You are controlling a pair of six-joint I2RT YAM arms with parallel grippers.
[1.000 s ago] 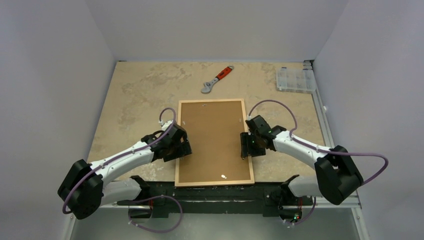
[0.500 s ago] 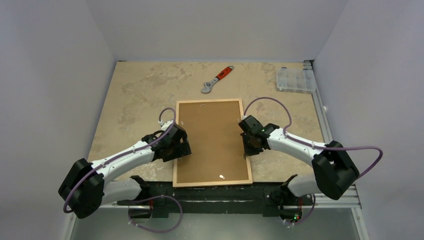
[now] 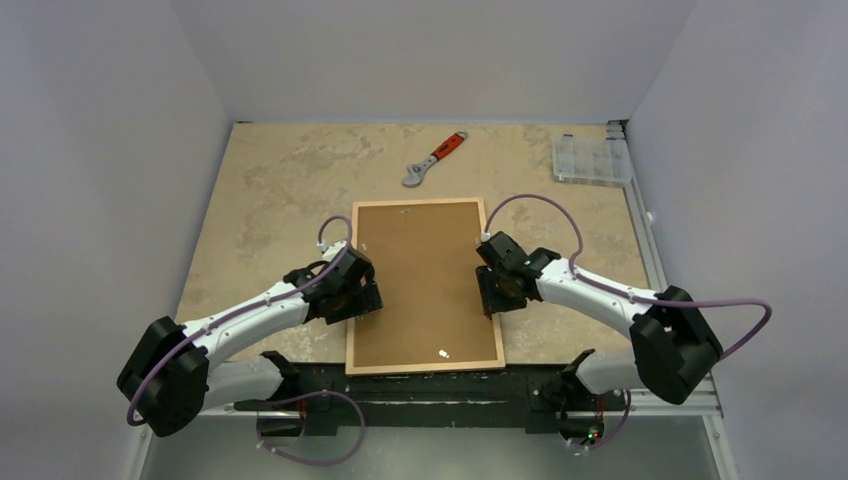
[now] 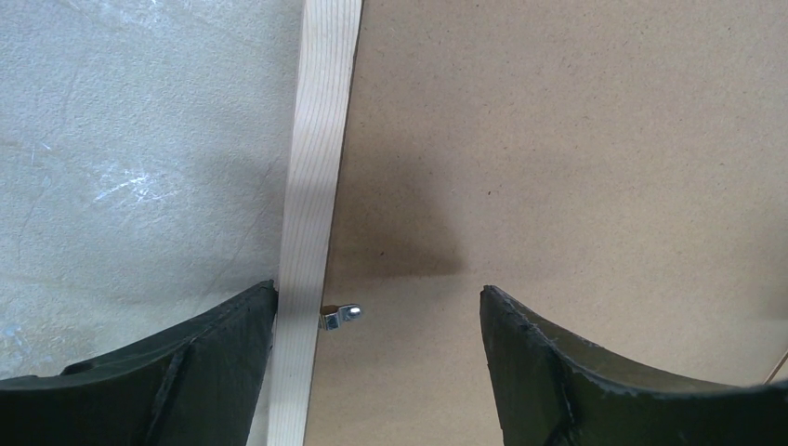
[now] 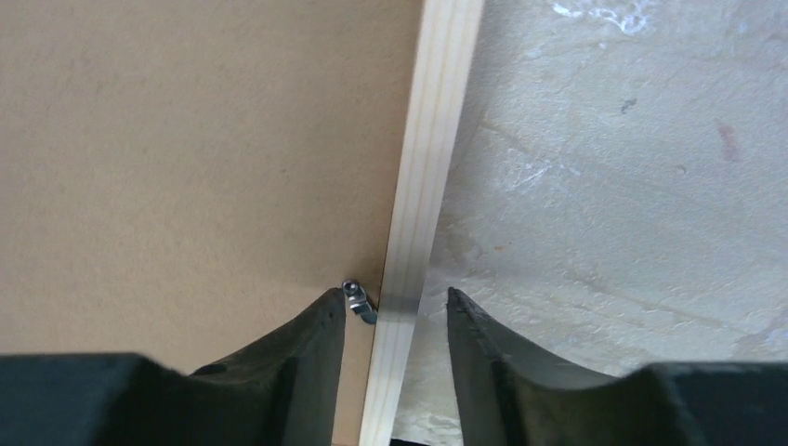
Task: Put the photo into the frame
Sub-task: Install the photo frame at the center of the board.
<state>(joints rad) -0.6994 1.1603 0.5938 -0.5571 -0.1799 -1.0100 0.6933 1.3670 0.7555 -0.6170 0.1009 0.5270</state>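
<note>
Brown backing board (image 3: pixel 425 280) fills the frame (image 3: pixel 424 369), which lies face down at the middle of the table (image 3: pixel 270 190) in the top view. The left pincer (image 3: pixel 360 292) hangs over the frame's 9 o'clock rail and the right pincer (image 3: pixel 492 290) over its 3 o'clock rail. An orange-handled wrench (image 3: pixel 433 160) lies at 12 o'clock of the frame and a clear plastic box (image 3: pixel 591 158) towards 1 o'clock, both well apart from it. The photo shows nowhere. I judge it is already under the board, though that cannot be confirmed.

From the left wrist, the left pincer (image 4: pixel 376 290) is spread wide and holds nothing. 1 finger is over the bare table just beside the pale wood rail (image 4: pixel 316 186), the other over the board. A small metal tab (image 4: pixel 342 316) sticks out from the rail's inner edge between them, at 6 o'clock of the view.

From the right wrist, the right pincer (image 5: pixel 392 293) is narrowly spread astride the other rail (image 5: pixel 432 167), with a little gap on each side, so it pinches nothing. Its inner finger sits against a second tab (image 5: pixel 358 299).

The step in hand looks like fastening the board. The next move calls for each pincer to catch its tab and swing it over the board without shoving the frame sideways.
</note>
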